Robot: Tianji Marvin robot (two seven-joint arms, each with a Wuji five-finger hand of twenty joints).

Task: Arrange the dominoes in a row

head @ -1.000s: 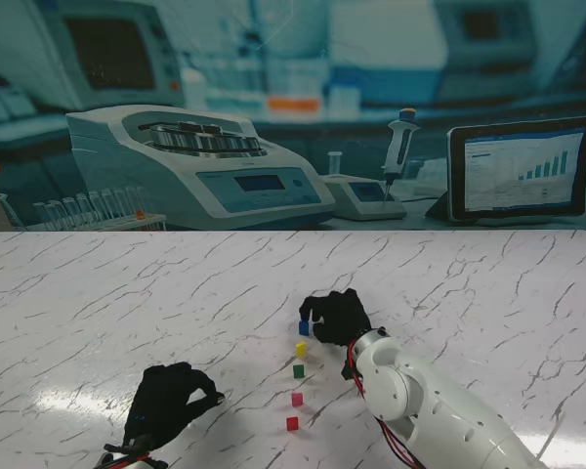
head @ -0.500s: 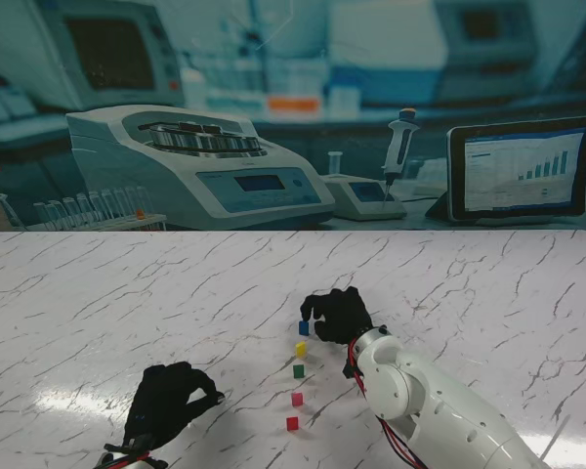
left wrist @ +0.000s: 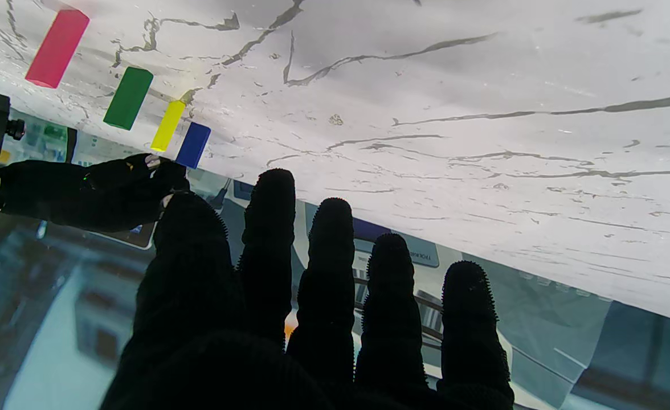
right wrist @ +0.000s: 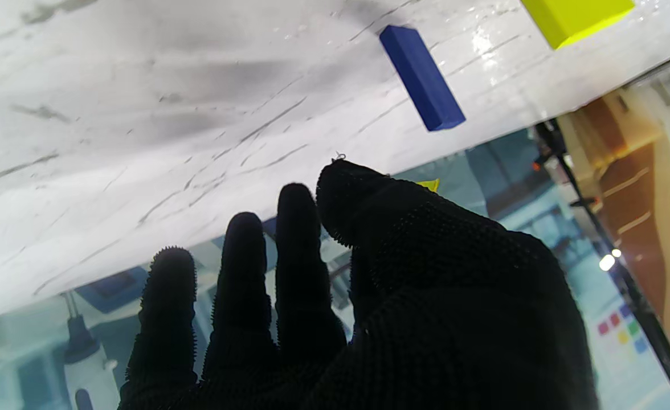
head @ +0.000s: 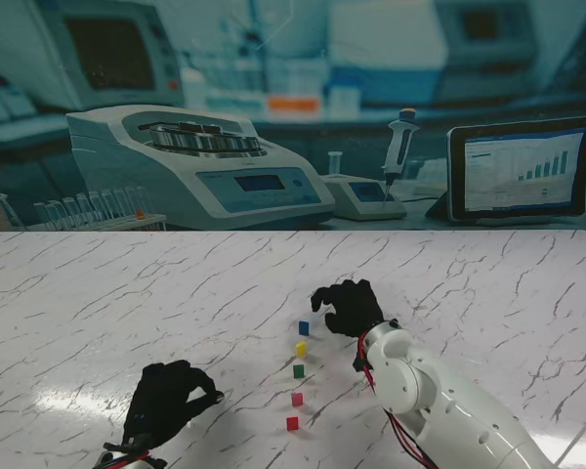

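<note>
Several small dominoes stand in a line on the marble table: blue (head: 304, 328) farthest from me, then yellow (head: 301, 349), green (head: 298, 371), pink (head: 297, 399) and red (head: 292, 423) nearest. My right hand (head: 350, 307) hovers just right of the blue domino (right wrist: 422, 78), fingers apart, holding nothing. The left wrist view shows the blue domino (left wrist: 193, 145), yellow domino (left wrist: 167, 126), green domino (left wrist: 128, 98) and pink domino (left wrist: 57, 48) upright. My left hand (head: 168, 401) rests near me on the left, fingers loosely curled, empty.
The marble table (head: 127, 293) stretches wide on both sides of the row. Beyond its far edge is a lab backdrop with an analyser (head: 195, 166), a pipette (head: 398, 147) and a tablet (head: 523, 171).
My right hand has let go of the blue domino and drawn back to the right and away from me. The blue domino now stands free. The left hand has not moved.
</note>
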